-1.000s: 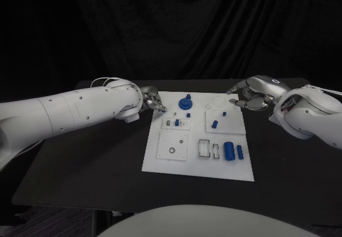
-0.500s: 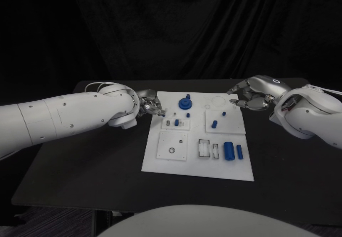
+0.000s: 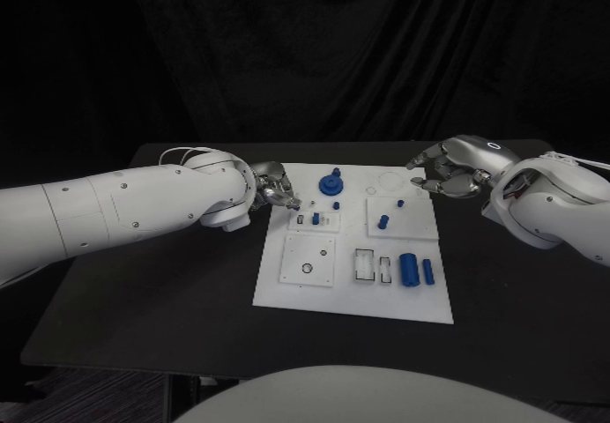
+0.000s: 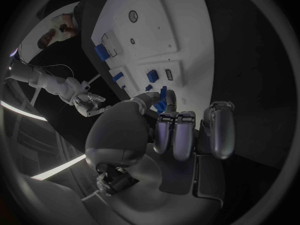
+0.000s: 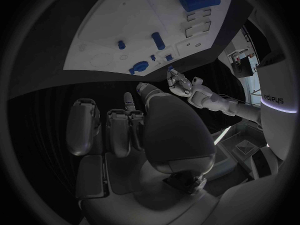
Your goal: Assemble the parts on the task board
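Observation:
The white task board (image 3: 356,295) lies in the middle of the table. A round blue part with a peg (image 3: 331,185) stands near its far edge. Small blue pegs (image 3: 383,222) stand on the square sub-plates. A large blue cylinder (image 3: 408,269) lies near the board's right side beside a thinner one (image 3: 427,271). My left hand (image 3: 271,185) hovers at the board's far left edge, fingers (image 4: 177,132) curled in, with a small blue peg in them. The thumb partly hides the peg. My right hand (image 3: 445,172) hangs off the board's far right corner, fingers (image 5: 119,125) curled, holding nothing.
The black table (image 3: 166,300) stretches out on both sides of the board, with open surface to the left and along the near edge. A black curtain closes off the back.
My left hand has crept slightly toward the near side along the board's left edge, and its forearm has swung lower. The right hand and the parts on the board have stayed put.

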You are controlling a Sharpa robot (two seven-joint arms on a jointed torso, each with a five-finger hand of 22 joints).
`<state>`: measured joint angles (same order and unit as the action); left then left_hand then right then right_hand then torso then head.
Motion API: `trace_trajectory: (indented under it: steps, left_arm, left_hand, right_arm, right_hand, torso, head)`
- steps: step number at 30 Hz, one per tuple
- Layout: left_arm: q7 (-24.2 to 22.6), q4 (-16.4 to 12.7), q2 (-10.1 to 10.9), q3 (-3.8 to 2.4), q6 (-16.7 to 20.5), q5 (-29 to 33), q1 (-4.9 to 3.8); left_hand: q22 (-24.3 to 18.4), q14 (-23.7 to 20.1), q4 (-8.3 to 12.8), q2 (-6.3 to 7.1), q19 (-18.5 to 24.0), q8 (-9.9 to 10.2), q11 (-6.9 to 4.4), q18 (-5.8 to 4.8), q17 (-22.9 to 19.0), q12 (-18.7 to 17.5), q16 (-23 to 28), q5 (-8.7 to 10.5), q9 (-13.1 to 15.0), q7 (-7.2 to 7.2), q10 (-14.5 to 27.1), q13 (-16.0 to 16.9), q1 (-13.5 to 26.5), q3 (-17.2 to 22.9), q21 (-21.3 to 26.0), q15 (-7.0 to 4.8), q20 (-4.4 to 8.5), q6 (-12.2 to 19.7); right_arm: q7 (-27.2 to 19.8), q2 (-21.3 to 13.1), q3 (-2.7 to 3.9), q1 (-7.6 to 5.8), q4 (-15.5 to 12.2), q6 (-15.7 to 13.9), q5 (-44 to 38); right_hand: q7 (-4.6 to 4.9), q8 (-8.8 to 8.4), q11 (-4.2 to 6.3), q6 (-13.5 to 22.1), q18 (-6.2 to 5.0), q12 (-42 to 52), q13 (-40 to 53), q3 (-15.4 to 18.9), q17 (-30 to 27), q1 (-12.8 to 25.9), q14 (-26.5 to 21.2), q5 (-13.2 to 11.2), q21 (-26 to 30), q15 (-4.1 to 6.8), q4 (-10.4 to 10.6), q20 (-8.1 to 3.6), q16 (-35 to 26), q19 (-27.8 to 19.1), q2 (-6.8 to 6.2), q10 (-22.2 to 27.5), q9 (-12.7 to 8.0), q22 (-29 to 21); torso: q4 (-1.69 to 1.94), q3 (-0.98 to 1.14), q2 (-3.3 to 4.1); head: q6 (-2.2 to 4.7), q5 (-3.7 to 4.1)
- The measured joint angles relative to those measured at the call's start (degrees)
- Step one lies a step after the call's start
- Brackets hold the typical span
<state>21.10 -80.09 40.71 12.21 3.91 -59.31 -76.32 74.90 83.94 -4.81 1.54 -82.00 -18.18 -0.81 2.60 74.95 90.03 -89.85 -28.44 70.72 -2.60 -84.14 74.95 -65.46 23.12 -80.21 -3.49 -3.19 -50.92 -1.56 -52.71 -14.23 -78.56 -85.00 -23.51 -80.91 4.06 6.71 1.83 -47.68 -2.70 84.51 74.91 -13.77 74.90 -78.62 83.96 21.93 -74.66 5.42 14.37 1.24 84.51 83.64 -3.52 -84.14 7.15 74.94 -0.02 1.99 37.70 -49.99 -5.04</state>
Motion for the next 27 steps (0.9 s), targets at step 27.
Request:
trace_trajectory:
  steps: [27]
  left_arm:
    - [0.6,1.6,-1.7,0.00,-3.8,0.0,0.92]
  left_hand:
    - [0.0,0.0,0.1,-0.08,0.2,0.2,0.00,0.00,0.0,0.0,0.0,0.36,-0.1,-0.22,0.0,0.0,0.4,0.7,0.4,0.00,0.21,0.0]
  right_arm:
    - [0.0,0.1,0.00,0.05,0.0,0.3,0.0]
  right_hand:
    - [0.00,0.00,0.00,0.0,0.00,-0.2,0.0,0.0,0.0,0.0,0.0,0.0,0.0,0.00,0.0,0.00,0.0,0.0,0.00,0.0,0.0,0.0]
  torso:
    - [-0.06,0.07,0.05]
  head:
    - [0.00,-0.27]
